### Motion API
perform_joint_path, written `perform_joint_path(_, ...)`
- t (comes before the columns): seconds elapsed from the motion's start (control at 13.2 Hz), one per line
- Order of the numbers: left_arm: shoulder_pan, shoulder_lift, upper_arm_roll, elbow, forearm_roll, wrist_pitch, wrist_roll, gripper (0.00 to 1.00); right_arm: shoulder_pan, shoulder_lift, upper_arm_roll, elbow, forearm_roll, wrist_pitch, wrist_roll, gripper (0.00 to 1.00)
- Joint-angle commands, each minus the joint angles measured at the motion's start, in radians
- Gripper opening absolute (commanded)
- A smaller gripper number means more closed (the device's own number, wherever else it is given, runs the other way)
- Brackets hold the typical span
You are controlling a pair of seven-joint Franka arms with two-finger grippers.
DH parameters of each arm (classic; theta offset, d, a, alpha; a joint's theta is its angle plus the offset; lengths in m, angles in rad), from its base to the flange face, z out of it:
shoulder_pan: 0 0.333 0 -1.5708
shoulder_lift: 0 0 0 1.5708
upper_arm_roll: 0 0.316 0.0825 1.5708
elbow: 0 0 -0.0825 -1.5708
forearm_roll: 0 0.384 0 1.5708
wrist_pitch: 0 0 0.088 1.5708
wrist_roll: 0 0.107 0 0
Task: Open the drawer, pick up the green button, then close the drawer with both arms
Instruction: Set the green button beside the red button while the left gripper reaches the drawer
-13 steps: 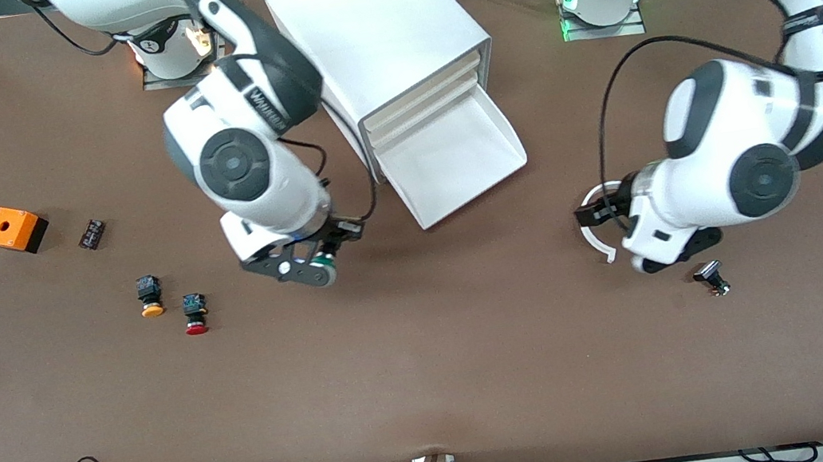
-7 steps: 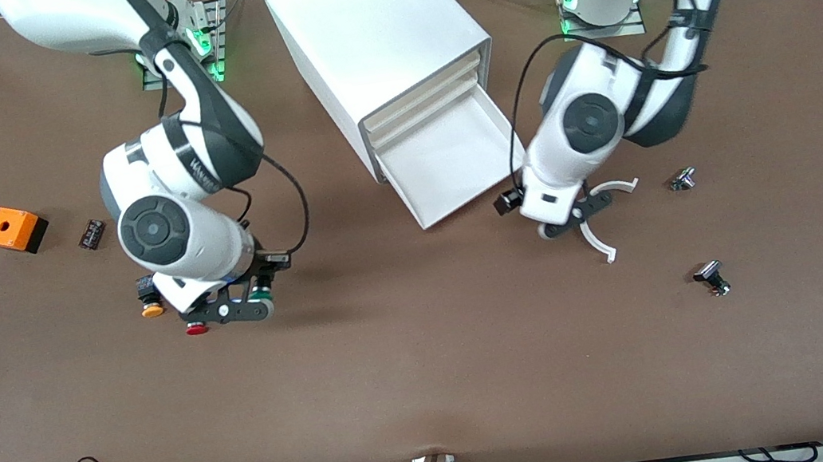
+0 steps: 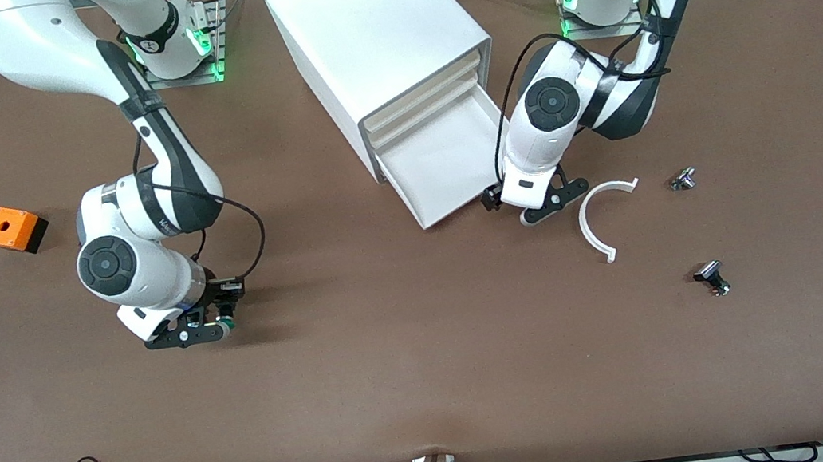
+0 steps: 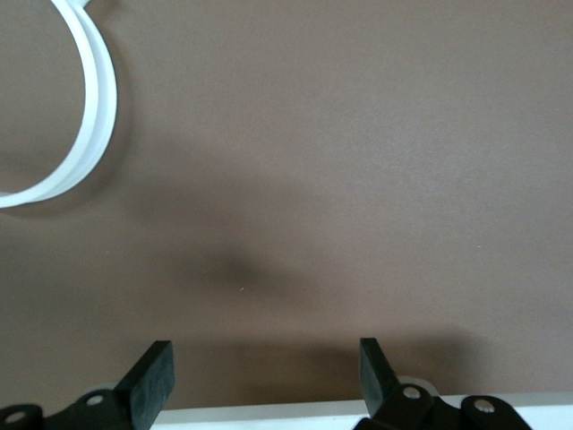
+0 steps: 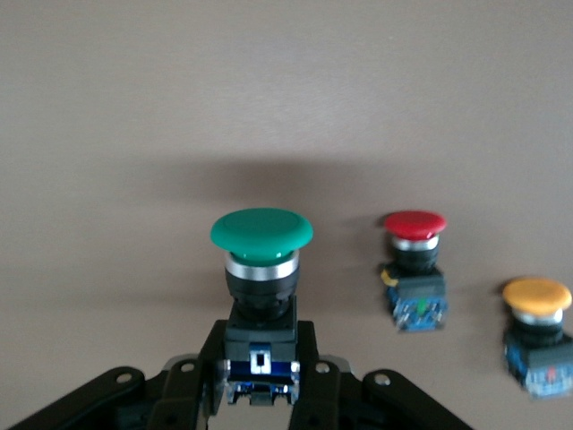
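Observation:
The drawer is the bottommost one of the white cabinet and stands pulled out, with nothing in it. My right gripper is shut on the boxy body of the green-capped button, low over the table, beside the red-capped and orange-yellow-capped buttons. In the front view my right arm hides those two. My left gripper is open and empty at the drawer's front corner. In the left wrist view its fingers stand wide apart, with a white edge below them.
A white curved piece lies on the table beside my left gripper and also shows in the left wrist view. Two small metal parts lie toward the left arm's end. An orange box sits toward the right arm's end.
My right arm has carried the green button away from the drawer toward its own end of the table. My left arm has swung from the curved piece to the drawer's front corner.

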Motion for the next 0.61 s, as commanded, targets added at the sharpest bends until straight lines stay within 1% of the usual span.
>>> perform_joint_path(0.0,-0.02,-0.005,-0.002,-0.031,0.026,0.033,-0.038,0.91,-0.015,-0.055,0.009,-0.162,0.017,0.14,-0.042,0.0)
perform_joint_path(0.23,-0.024,-0.005,-0.002,-0.041,0.026,0.036,-0.038,0.91,-0.021,-0.033,0.009,-0.199,0.019,0.197,-0.059,0.0)
perform_joint_path(0.3,-0.027,-0.005,-0.002,-0.048,0.026,0.052,-0.04,0.91,-0.025,-0.026,0.009,-0.2,0.019,0.2,-0.059,0.03)
perform_joint_path(0.38,-0.027,-0.003,-0.002,-0.063,0.026,0.073,-0.047,0.91,-0.026,-0.023,0.009,-0.199,0.019,0.2,-0.058,0.12)
perform_joint_path(0.45,-0.027,0.003,-0.002,-0.078,0.026,0.111,-0.046,0.91,-0.026,-0.024,0.009,-0.197,0.019,0.197,-0.052,0.33)
perform_joint_path(0.53,-0.027,0.008,-0.002,-0.089,0.026,0.153,-0.048,0.91,-0.026,-0.024,0.011,-0.194,0.019,0.195,-0.052,0.58)
